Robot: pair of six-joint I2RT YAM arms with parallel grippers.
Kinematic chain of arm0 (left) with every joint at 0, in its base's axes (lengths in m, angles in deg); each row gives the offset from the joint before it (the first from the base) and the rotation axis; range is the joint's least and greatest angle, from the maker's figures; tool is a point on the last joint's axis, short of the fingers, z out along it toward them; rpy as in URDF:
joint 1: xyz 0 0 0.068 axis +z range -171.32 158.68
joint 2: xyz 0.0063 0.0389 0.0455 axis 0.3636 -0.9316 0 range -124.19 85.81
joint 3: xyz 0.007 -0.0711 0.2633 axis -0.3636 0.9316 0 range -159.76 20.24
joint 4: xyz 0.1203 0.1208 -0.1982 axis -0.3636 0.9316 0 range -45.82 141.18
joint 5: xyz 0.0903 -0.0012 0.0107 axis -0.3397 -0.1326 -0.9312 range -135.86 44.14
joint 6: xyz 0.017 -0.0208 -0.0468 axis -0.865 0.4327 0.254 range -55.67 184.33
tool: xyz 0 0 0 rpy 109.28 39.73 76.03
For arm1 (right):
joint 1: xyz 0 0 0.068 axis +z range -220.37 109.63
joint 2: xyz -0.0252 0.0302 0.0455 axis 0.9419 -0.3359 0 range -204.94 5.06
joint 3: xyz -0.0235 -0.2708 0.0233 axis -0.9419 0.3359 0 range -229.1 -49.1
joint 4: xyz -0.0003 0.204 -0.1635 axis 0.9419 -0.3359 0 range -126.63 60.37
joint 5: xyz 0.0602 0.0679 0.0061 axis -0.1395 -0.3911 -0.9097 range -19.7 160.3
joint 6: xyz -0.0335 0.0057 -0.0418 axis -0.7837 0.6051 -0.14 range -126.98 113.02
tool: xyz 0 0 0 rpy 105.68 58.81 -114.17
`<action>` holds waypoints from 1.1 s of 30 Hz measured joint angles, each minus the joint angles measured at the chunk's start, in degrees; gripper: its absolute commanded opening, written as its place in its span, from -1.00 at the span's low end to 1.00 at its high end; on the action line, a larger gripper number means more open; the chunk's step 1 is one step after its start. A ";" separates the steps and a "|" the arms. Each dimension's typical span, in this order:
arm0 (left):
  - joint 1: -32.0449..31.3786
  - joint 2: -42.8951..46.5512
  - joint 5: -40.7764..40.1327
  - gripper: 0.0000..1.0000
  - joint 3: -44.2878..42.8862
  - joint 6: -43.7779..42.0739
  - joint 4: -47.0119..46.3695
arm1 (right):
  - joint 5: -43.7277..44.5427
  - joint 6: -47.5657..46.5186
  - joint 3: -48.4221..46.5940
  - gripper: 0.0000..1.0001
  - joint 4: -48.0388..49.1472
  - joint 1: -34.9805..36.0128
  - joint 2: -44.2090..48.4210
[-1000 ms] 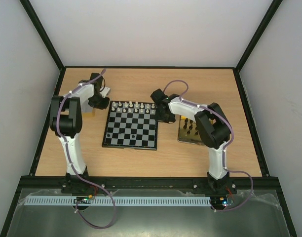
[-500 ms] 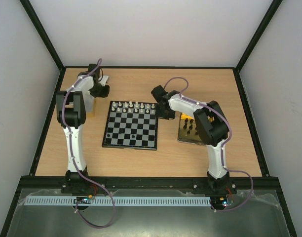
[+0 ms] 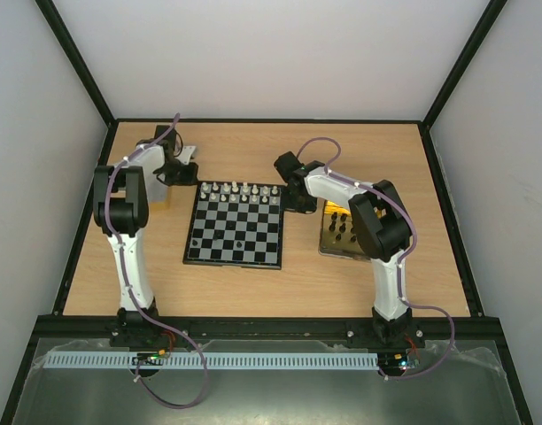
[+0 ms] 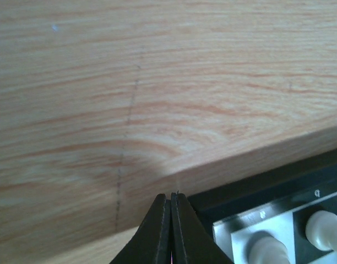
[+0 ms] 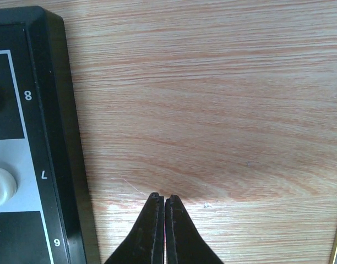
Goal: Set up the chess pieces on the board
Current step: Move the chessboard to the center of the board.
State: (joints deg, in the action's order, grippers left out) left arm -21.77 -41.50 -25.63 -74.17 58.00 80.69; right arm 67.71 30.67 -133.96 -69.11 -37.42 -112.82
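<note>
**Both grippers pressed shut off the board's far corners**

Nearest the camera, the two arms rise from their bases at the near edge of the wooden table [image 3: 368, 150]. Just beyond, the board [image 3: 253, 227] lies flat on the wood between the arms. Of the chess pieces [image 3: 241, 241], two dark ones stand toward its near side, well apart from each other.

To the right of the board, partly under the right arm's forearm, sits a gold tray [image 3: 329, 244]. Several black pieces [image 3: 343, 232] stand on it.

Farther back, the right gripper [image 5: 161, 196] hangs over bare wood between the board's right rim and the gold tray, near the far right corner. Its fingers are pressed together with nothing between them. In the right wrist view the black rim runs down the left side with small numerals on it, and a pale piece top shows at the very edge.

The white pieces [image 3: 244, 189] stand in two lines along the board's far side — all squares there are filled.

At the board's far left corner is the left gripper [image 4: 171, 194], its fingers likewise together and holding nothing. The tips are over bare wood just past the rim. Two white pieces show on that corner in the left wrist view.

Farthest back on the left, a pale flat thing [image 3: 188, 152] shows behind the left wrist — too hidden to tell more.
</note>
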 measured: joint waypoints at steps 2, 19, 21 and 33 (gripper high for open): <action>-0.02 0.66 0.90 -0.95 1.22 0.09 -0.22 | 0.00 -0.15 0.00 -0.96 -0.09 0.00 0.00; -2.16 8.87 0.66 -0.95 12.79 -2.73 3.54 | 1.66 -0.26 -0.04 -0.96 -0.92 -2.47 -0.04; -2.16 9.94 -0.02 -0.95 14.19 -3.63 4.55 | 1.92 -0.28 -0.26 -0.96 -1.01 -3.02 -0.39; -2.10 14.91 -1.86 -0.95 20.61 -9.70 12.31 | 1.07 -0.39 -5.73 -0.96 -0.76 -4.52 -4.96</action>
State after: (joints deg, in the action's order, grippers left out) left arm -23.87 -26.59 -27.49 -53.56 48.30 93.00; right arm 68.78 30.27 -139.68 -69.88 -41.95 -117.78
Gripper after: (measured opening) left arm 0.024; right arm 0.022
